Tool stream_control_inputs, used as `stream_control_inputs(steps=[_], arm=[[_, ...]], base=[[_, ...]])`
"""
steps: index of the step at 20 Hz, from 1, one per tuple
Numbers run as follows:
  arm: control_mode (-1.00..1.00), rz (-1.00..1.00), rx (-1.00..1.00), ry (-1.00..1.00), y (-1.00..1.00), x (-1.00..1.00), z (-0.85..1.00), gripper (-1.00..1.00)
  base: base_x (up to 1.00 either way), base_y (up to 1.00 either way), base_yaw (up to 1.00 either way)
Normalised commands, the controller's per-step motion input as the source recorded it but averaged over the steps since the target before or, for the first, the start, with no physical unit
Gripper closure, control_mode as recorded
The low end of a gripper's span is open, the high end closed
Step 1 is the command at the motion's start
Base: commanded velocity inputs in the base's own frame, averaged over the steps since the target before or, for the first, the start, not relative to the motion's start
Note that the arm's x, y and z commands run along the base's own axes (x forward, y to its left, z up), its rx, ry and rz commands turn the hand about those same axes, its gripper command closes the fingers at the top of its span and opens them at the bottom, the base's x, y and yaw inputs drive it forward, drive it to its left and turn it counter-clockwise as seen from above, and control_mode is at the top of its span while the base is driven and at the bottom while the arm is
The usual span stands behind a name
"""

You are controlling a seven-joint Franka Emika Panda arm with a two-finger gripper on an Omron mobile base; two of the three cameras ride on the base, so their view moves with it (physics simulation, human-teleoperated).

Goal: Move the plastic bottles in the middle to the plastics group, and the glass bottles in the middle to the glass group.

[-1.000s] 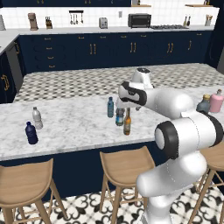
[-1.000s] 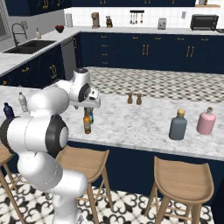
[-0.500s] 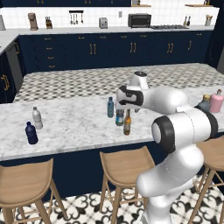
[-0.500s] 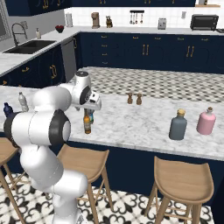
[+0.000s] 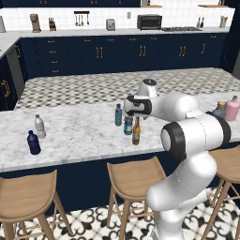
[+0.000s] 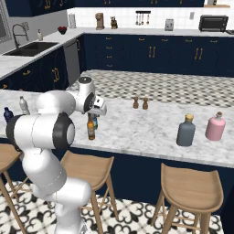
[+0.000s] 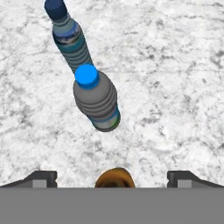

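Directly under your gripper (image 7: 112,177), jaws wide apart and empty, stands the amber bottle (image 5: 136,131) mid-counter, its top (image 7: 114,178) centred between the tips. Drop straight down, keeping clear of the blue-capped bottle (image 7: 97,99) close beside it, then close on the neck.

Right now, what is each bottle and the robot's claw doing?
Two-finger gripper: open, above the amber bottle, holding nothing.
Slender amber-brown bottle: upright, capped.
Clear bottle with blue cap: upright, capped.
Slim teal-blue bottle: upright, capped.
Stout grey-teal bottle: upright.
Pink bottle: upright.
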Motion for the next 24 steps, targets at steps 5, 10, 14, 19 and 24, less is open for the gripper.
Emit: stream_control_inputs(steps=[5,10,14,19,24], arm=[[-1.00,-0.06,0.00,-0.01,0.00,-0.16,-0.08,-1.00],[-1.00,-0.03,0.01,-0.02,0.00,-0.05,0.00,-1.00],[-1.00,-0.01,0.00,-0.01,0.03,0.00,0.03,-1.00],[-1.00,0.00,0.00,-0.03,0.12,0.00,0.03,-1.00],[-1.00,-0.01,0.00,0.00,0.06,0.00,-0.01,-1.00]], base=[[0.00,0.00,0.00],[0.00,0.00,0.00],[0.00,0.00,0.00],[0.00,0.00,0.00],[0.00,0.00,0.00]])
